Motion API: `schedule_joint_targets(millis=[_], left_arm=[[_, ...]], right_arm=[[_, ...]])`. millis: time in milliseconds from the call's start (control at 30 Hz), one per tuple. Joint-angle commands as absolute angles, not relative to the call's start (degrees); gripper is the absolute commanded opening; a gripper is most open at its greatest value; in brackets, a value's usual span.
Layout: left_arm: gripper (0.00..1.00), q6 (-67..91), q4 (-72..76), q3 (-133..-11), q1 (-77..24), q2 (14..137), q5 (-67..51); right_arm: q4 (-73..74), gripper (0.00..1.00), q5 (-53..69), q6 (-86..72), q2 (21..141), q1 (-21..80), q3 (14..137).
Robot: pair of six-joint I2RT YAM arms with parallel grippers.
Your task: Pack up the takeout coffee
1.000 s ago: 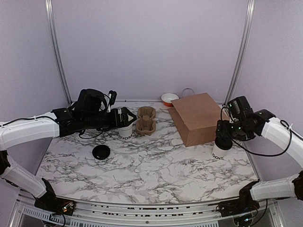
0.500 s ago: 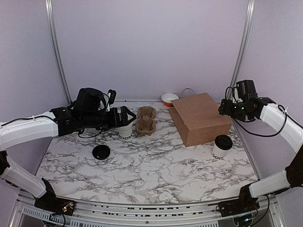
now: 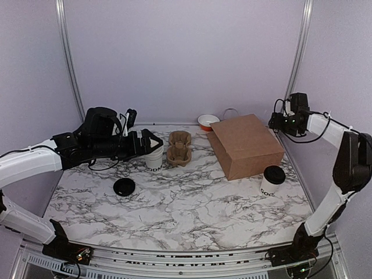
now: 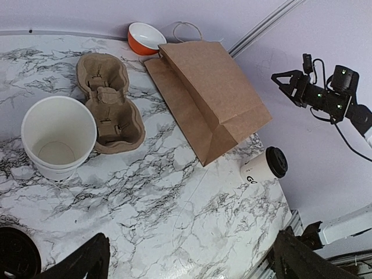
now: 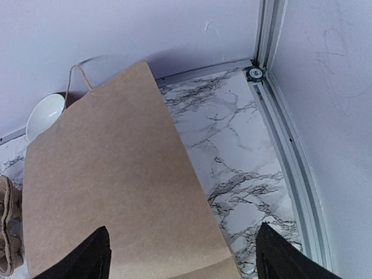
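Fingers [image 4: 87,263] [image 5: 84,256] apart; two cups [image 3: 271,185] [image 3: 154,160], two lids [image 3: 274,173] [image 3: 124,186].

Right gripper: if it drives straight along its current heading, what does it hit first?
Most likely the brown paper bag lying on the marble table. It fills the wrist view ahead of the open right gripper. Depth is unclear.

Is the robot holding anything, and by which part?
Nothing. The left gripper and right gripper are both open and empty; the black-lidded white paper cup stands untouched.
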State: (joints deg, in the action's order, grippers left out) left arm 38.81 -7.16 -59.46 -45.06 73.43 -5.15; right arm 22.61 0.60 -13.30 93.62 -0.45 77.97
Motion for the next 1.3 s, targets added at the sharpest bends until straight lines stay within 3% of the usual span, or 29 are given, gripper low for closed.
schedule_joint_targets(millis=[0,167,533,1267], left_arm=[[0.99,39.68,-9.24,-58.22,-44.98,70.5,-5.7],[0.99,39.6,-10.72,-58.26,-45.0,68.78,-5.34],[0.99,39.54,-13.56,-58.89,-45.0,66.55,-3.45],[0.99,40.07,-13.8,-59.72,-45.18,67.23,-3.07]], right_arm=[[17.86,0.81,6.44,-11.58,98.94,-2.71,81.08],[16.24,0.71,10.24,-11.05,105.44,-5.3,84.33],[20.89,0.59,18.23,-7.15,115.96,-6.5,94.8],[28.33,0.61,22.44,-5.34,124.52,-1.36,107.81]])
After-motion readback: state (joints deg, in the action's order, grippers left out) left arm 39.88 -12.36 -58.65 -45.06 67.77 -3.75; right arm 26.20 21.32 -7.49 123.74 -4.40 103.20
